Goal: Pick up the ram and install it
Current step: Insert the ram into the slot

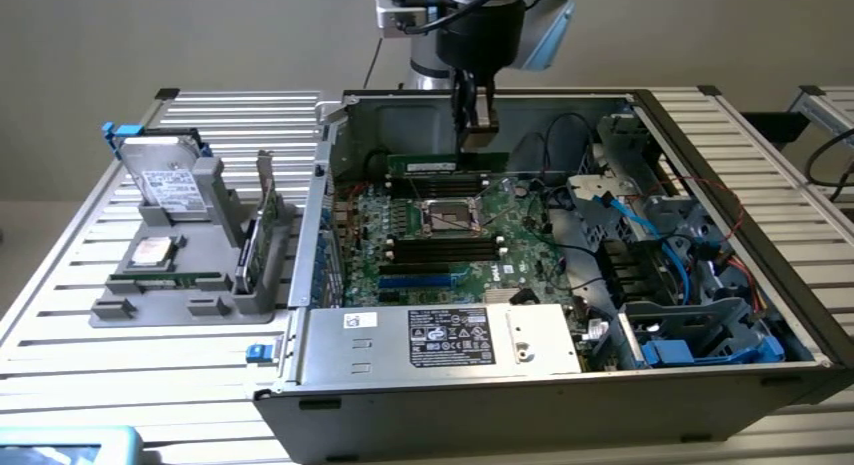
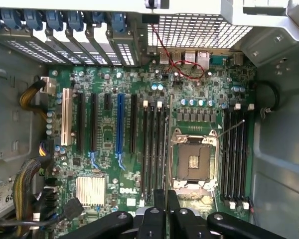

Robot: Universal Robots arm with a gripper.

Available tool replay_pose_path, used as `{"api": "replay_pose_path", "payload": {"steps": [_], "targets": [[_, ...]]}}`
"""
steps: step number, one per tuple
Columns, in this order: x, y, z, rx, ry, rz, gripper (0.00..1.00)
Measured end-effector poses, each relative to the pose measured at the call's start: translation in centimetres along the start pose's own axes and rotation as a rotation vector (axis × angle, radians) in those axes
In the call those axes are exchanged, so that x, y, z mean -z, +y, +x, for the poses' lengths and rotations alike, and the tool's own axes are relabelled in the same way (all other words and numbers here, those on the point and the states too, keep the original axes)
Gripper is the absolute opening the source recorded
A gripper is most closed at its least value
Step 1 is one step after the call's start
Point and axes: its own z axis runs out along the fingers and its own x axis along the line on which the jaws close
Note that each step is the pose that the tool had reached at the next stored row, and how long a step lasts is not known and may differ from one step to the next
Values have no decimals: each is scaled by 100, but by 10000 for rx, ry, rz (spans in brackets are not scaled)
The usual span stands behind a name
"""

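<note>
The ram [image 1: 447, 165] is a long narrow green stick with a white sticker. It hangs level over the far part of the motherboard [image 1: 400, 225] inside the open computer case [image 1: 534, 405]. My gripper [image 1: 477, 135] comes straight down from above and is shut on the stick's top edge. In the wrist view the fingers [image 2: 160, 204] press together on the ram [image 2: 168, 164], which appears edge-on as a thin strip. It hangs over the black memory slots [image 2: 155, 144] beside the CPU socket [image 2: 193, 162].
A second bank of memory slots [image 1: 441, 249] lies on the near side of the CPU socket [image 1: 451, 217]. Drive cages and blue cables [image 1: 667, 255] fill the case's right. A grey holder [image 1: 187, 275] with a hard drive [image 1: 167, 180] and an expansion card [image 1: 267, 220] stands outside at the left.
</note>
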Motion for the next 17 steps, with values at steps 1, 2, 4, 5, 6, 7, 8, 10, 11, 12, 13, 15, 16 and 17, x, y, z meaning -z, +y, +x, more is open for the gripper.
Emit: {"api": "replay_pose_path", "payload": {"steps": [1, 2, 4, 5, 6, 7, 8, 10, 11, 12, 13, 15, 16, 17], "targets": [[-8, 0, 0, -1, 62, -1, 14], [-16, 0, 0, 0, 110, -1, 14], [-35, 0, -1, 2, 216, -3, 14], [-42, -1, -3, 2, 273, -5, 14], [-48, -1, -6, 2, 317, -6, 14], [-49, -1, -7, 4, 322, -5, 14], [-49, -1, -6, 4, 323, -5, 14], [-49, -1, -7, 4, 321, -5, 14], [-50, -1, -7, 3, 321, -5, 14], [-55, -1, -7, 3, 319, -4, 14], [-65, -1, -7, 3, 318, -1, 14], [-94, -1, -7, 4, 321, -1, 14], [-107, -1, -7, 4, 321, -1, 14], [-123, 0, -7, 4, 320, 0, 14]]}}
